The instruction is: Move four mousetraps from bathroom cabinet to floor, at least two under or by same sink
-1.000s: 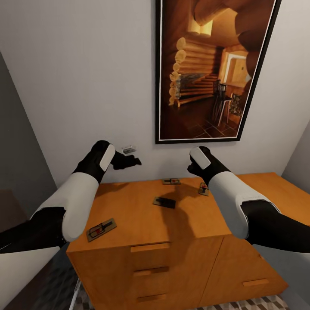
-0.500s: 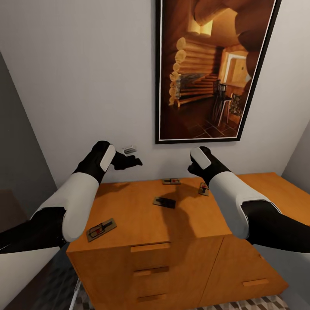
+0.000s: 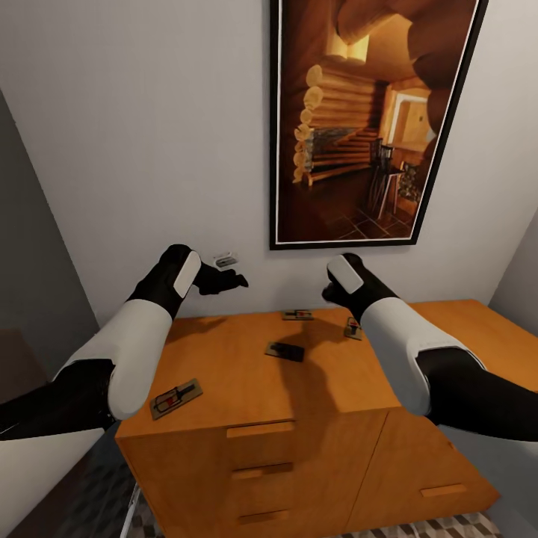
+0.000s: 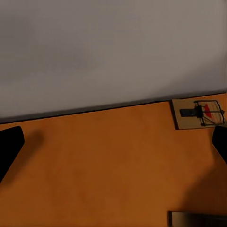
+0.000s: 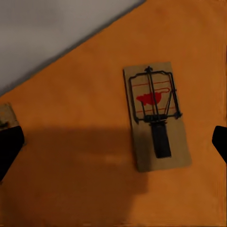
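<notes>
Four traps lie on the cabinet (image 3: pixel 299 388) top: near left (image 3: pixel 176 397), middle (image 3: pixel 285 350), far (image 3: pixel 298 314), far right (image 3: pixel 353 327). The right pincer (image 5: pixel 113 142) hangs spread over a trap (image 5: pixel 156 116). The left pincer (image 3: pixel 233 281) hovers spread. A flat trap may slide away or slip out if pinched badly.

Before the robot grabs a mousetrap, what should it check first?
1. Four mousetraps on the cabinet top: front-left, middle, back, right: ok.
2. Right gripper open, nothing held: ok.
3. Trap lies between its fingertips: ok.
4. Left gripper open, nothing held: ok.
5. Right gripper low enough to pinch: cannot tell.
6. Trap lying flat: ok.
</notes>
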